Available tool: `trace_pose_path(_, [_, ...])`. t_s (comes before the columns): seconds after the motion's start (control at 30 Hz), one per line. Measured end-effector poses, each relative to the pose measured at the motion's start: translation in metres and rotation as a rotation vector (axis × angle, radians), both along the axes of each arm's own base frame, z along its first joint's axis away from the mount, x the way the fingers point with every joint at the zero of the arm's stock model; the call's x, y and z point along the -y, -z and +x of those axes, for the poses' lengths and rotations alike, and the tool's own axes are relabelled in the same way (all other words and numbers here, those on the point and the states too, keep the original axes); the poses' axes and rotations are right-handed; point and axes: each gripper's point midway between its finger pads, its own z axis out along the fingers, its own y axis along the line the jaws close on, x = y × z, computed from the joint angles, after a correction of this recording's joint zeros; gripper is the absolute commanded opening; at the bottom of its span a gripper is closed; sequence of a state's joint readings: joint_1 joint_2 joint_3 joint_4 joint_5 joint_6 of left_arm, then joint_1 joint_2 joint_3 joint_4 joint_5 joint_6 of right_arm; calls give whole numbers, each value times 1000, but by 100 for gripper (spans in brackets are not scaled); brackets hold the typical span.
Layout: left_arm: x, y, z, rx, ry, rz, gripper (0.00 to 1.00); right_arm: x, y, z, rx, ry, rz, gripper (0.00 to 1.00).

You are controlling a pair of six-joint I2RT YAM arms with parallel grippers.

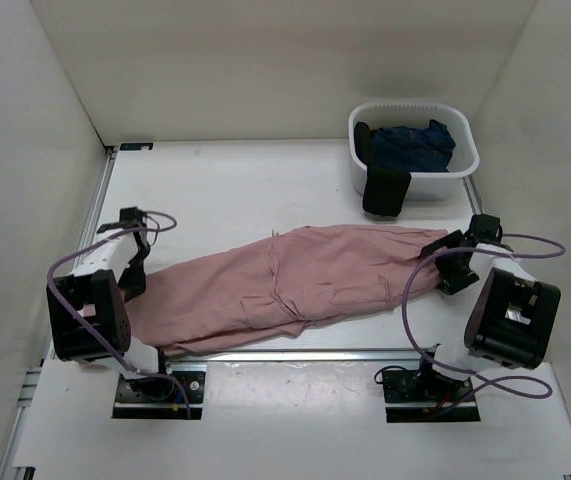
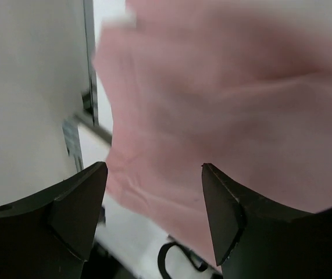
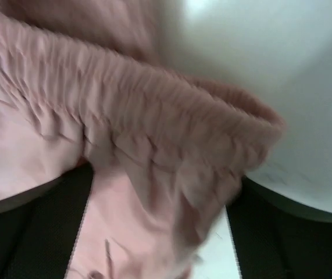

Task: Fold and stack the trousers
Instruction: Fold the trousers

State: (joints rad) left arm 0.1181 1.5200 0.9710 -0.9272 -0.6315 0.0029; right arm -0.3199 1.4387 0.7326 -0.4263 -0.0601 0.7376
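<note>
The dusty-pink trousers (image 1: 295, 280) lie stretched across the table, leg ends at the left and gathered waistband at the right. My left gripper (image 1: 137, 288) hangs over the leg end with its jaws open. In the left wrist view the left gripper (image 2: 154, 197) holds nothing, and the pink fabric (image 2: 212, 104) lies below and beyond the fingertips. My right gripper (image 1: 455, 265) is at the waistband end. In the right wrist view its jaws (image 3: 160, 232) stand wide apart, with the bunched waistband (image 3: 154, 145) lying between them.
A white basket (image 1: 465, 160) at the back right holds a dark navy garment (image 1: 415, 145), and a black piece (image 1: 385, 190) hangs over its front rim. White walls close in the left, right and back. A metal rail (image 1: 315, 353) runs along the near edge.
</note>
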Motion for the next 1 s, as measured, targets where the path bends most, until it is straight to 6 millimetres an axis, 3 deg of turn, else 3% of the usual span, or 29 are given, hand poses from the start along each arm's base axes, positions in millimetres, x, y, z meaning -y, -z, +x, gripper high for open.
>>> trace_pose_path(0.07, [-8, 13, -32, -62, -47, 6, 77, 2, -1, 19, 42, 14, 18, 73])
trace_pose_path(0.1, [-10, 20, -48, -102, -65, 6, 77, 2, 0, 28, 57, 22, 29, 53])
trace_pose_path(0.2, [-7, 36, -77, -194, -79, -6, 77, 4, 8, 49, 76, 38, 65, 19])
trace_pose_path(0.23, [-6, 38, -80, -206, -78, -11, 77, 4, 10, 54, 82, 44, 77, 2])
trace_pose_path(0.4, [-4, 39, -63, -176, -69, -31, 76, 12, 11, 53, 104, 92, 108, 0])
trace_pose_path(0.53, [3, 40, -19, -149, -8, -39, 74, 42, 0, 33, 75, 152, -14, 0])
trace_pose_path(0.63, [13, 47, 17, -129, 40, -55, 74, 65, -35, 20, 66, 142, -232, 0])
trace_pose_path(0.7, [20, 52, 39, -127, 68, -63, 74, 56, -77, 34, 107, 42, -404, 0])
trace_pose_path(0.73, [21, 53, 45, -139, 80, -59, 74, 40, -103, 51, 158, -38, -485, 0])
trace_pose_path(0.8, [25, 53, 56, -147, 99, -53, 72, -14, -156, 82, 278, -202, -629, 0])
trace_pose_path(0.87, [28, 53, 67, -141, 116, -45, 72, -89, -191, 95, 398, -361, -699, 0])
trace_pose_path(0.93, [31, 53, 75, -137, 134, -36, 72, -163, -200, 83, 456, -518, -735, 0])
trace_pose_path(1.0, [34, 53, 77, -143, 148, -24, 72, -219, -188, 59, 459, -656, -760, 0])
